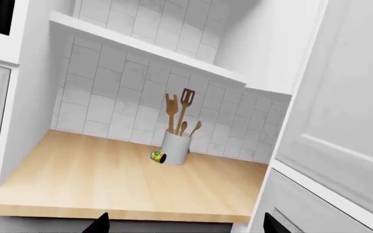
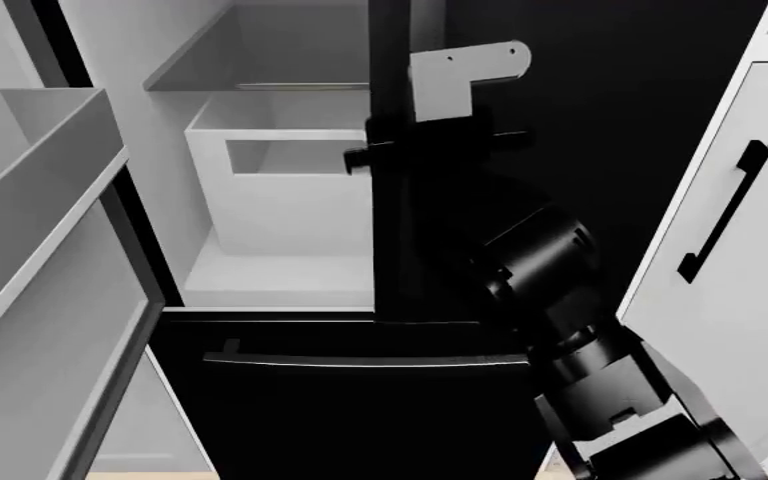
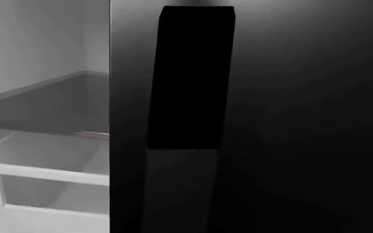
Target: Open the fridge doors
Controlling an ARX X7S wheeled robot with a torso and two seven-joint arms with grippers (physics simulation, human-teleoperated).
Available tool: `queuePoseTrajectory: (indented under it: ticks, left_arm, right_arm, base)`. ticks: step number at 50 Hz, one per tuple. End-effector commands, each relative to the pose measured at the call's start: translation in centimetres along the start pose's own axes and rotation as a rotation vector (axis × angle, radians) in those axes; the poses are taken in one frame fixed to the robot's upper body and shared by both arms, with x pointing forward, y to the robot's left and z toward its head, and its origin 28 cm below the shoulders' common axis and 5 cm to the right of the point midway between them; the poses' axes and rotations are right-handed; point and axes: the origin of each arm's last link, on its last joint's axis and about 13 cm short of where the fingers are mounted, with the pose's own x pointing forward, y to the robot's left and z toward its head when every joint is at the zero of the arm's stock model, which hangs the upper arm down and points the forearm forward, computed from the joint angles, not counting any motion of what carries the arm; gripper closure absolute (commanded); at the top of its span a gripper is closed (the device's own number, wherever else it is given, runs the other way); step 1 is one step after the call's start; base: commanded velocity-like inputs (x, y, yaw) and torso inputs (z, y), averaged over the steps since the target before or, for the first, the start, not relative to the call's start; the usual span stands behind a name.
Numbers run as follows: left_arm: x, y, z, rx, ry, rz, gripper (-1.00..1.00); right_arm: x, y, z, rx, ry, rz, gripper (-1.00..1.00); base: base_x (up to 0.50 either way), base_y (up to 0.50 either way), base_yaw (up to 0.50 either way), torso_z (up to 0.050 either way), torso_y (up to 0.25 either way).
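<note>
The left fridge door [image 2: 37,330] stands swung open, its light grey inner face and a box-shaped bin [image 2: 24,190] toward me. The right fridge door [image 2: 611,110] is a glossy black panel, flush with the fridge front. My right gripper [image 2: 391,160] is shut on that door's vertical black handle [image 2: 390,60]. In the right wrist view the handle [image 3: 190,77] fills the middle against the black door [image 3: 303,121], and the fingers are lost in the dark. My left gripper [image 1: 186,225] is open and empty, facing a wooden counter [image 1: 95,179] away from the fridge.
Inside the fridge are a shelf [image 2: 244,70] and a white drawer box [image 2: 284,190]. Below is a wide black drawer front [image 2: 357,420]. A white cabinet door [image 2: 758,320] with a black bar handle [image 2: 724,210] stands at the right. A utensil crock [image 1: 175,145] and a can [image 1: 158,156] sit on the counter.
</note>
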Motion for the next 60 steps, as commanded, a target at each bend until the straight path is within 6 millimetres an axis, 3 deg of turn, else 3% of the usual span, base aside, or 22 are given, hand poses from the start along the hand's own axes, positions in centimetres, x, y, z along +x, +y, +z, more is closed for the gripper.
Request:
queuePoseTrajectory:
  ticks: [1,14,21,40,51,60]
  left_arm:
    - [0.0,0.1,-0.1,-0.003,0.003,0.002,-1.00]
    - [0.0,0.4,-0.3,-0.012,0.008,0.001,-1.00]
    - [0.0,0.5,-0.3,-0.017,0.008,0.005,-1.00]
    - [-0.1,0.6,0.0,-0.018,0.005,0.006,-1.00]
    - [-0.1,0.3,0.1,-0.018,0.004,0.003,-1.00]
    - [-0.3,0.4,0.1,-0.016,0.004,0.003,-1.00]
  right_arm:
    - [-2.6,-0.8,0.6,-0.042,-0.055,-0.066,1.00]
    - [-7.5,-1.7,2.7,-0.033,-0.144,-0.120,1.00]
    - [-10.4,-2.5,2.4,-0.031,-0.213,-0.172,1.00]
    - [-18.1,-7.0,3.2,0.087,-0.349,-0.358,1.00]
    - [-20.2,-10.3,2.3,0.146,-0.370,-0.529,1.00]
    - [-20.4,-10.4,2.5,0.151,-0.395,-0.518,1.00]
  base:
    - [0.00,0.00,0.00,0.000,0.000]
    - [0.00,0.00,0.00,0.001,0.003]
    - [0.00,0.00,0.00,0.001,0.007]
    - [0.00,0.00,0.00,0.001,0.003]
    - [0.00,0.00,0.00,0.000,0.000]
    - [0.00,0.00,0.00,0.000,0.000]
